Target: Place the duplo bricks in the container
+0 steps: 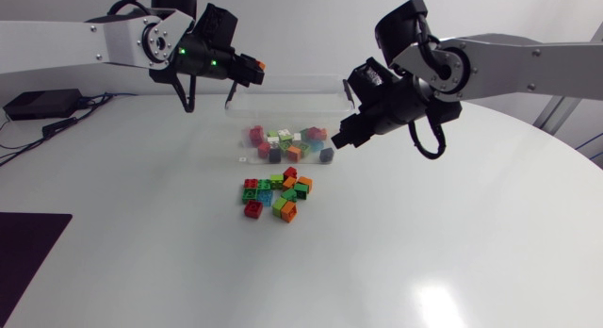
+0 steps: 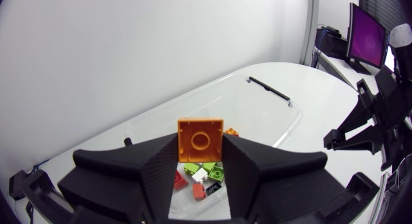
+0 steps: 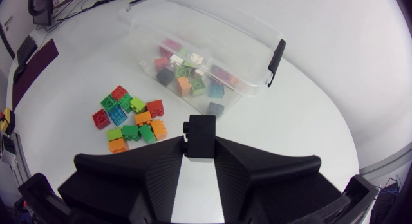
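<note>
Over the clear container [image 3: 212, 24], the left gripper [image 2: 201, 153] pinches an orange duplo brick [image 2: 201, 138] and, at its right end, the right gripper [image 3: 201, 150] pinches a black brick [image 3: 200, 135], both apparently positioned for dropping in.

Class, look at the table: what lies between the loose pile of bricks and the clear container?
Nothing: a narrow strip of bare white table separates the pile from the container, clearest in the head view; the right wrist view agrees.

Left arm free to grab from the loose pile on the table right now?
Probably not yet: its jaws are shut on an orange brick over the container. The pile itself lies unobstructed.
</note>
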{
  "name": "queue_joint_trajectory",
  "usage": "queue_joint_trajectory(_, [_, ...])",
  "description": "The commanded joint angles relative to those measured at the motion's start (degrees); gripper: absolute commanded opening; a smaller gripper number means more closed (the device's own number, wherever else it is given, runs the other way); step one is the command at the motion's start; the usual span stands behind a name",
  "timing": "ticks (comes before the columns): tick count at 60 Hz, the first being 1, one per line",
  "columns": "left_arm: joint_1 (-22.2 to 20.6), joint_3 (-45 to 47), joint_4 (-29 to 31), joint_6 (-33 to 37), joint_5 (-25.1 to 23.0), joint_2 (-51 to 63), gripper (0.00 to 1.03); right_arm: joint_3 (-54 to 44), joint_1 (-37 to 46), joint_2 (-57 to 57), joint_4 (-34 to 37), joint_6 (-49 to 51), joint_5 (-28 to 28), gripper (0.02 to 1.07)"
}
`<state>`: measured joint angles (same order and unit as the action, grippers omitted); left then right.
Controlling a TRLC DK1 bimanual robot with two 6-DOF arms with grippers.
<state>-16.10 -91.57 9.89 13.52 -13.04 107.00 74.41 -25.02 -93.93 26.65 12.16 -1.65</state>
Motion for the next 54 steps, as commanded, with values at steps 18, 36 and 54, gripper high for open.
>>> queue_joint_trajectory(18, [1.86,-4.76,4.00,5.47,-0.32,4.88,0.98,4.43,-1.88,4.19,1.03,-0.21,-0.81,0.38])
queue_joint_trajectory(36, [2.04,3.24,11.20,9.95,-2.34,-4.34,0.98,10.40,-2.67,0.94,-0.02,-0.30,-1.25,0.38])
queue_joint_trajectory(54, [1.42,11.59,18.85,15.22,-3.05,-11.55,0.98,17.17,-2.76,-5.83,-1.69,-0.39,-1.87,0.38])
